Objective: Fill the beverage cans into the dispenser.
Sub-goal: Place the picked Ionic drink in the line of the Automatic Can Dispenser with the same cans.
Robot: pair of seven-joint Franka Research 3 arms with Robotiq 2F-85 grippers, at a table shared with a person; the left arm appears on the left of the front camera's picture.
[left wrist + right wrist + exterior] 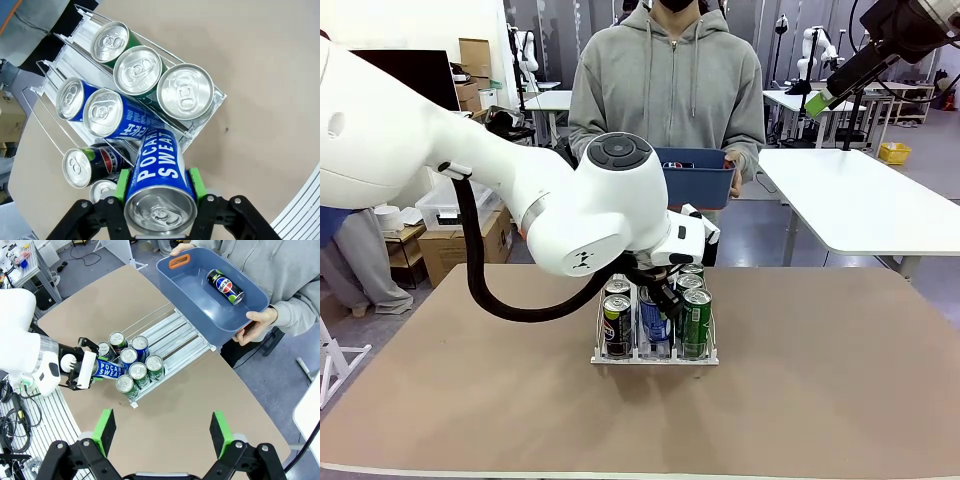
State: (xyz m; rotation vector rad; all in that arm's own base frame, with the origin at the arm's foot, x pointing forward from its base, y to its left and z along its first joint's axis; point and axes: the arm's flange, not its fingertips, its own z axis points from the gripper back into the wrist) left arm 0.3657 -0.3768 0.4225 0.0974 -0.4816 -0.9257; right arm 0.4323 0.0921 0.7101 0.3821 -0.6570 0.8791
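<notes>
My left gripper (160, 184) is shut on a blue-and-white can (158, 162), holding it tilted with its base at the front end of the dispenser's (216, 98) middle lane. That lane holds two more blue cans (102, 113); one side lane holds three green cans (185, 92), the other black cans (80, 167). From the front, the left gripper (665, 293) hangs over the dispenser (655, 358) with the blue can (653, 318) between a black can (617, 323) and a green can (695, 320). My right gripper (162, 435) is open, high above the table; it also appears at top right (818, 103).
A person at the far side holds a blue bin (197, 290) (695, 178) with one black can (225, 286) lying in it. The dispenser's rear lanes (177, 335) are bare. Brown tabletop (820, 380) lies open around the rack.
</notes>
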